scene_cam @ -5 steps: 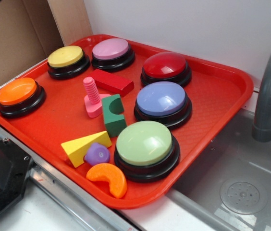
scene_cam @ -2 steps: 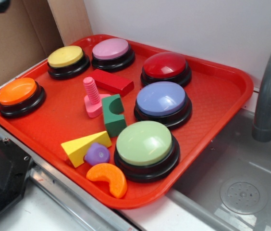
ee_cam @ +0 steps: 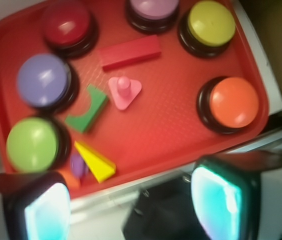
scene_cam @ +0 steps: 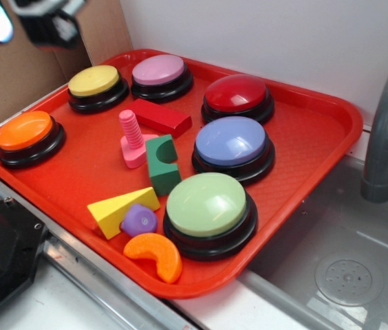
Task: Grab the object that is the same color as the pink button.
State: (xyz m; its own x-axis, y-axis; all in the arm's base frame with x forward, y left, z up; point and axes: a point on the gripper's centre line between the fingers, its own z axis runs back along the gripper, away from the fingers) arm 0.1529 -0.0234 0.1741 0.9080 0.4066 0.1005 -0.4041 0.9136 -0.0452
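Exterior view: the gripper point(scene_cam: 25, 17) is hovering blurred at the top left, jaws unreadable; the pink bolt point(scene_cam: 132, 141) is standing on the red tray point(scene_cam: 318, 124) well below and right of it, the pink button point(scene_cam: 159, 72) farther right.

Wrist view: the fingers point(ee_cam: 221, 200) are standing spread apart and empty; the bolt point(ee_cam: 124, 91) is sitting ahead between them, the button point(ee_cam: 152, 7) beyond.

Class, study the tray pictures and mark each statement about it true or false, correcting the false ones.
1. The pink bolt stands upright on its head. True.
2. The gripper is holding the bolt. False: it is high above the tray's far left corner, touching nothing.
3. The pink button sits between the yellow button and the dark red button. True.
4. The red block lies beside the orange button. False: it lies in front of the pink button, behind the bolt.
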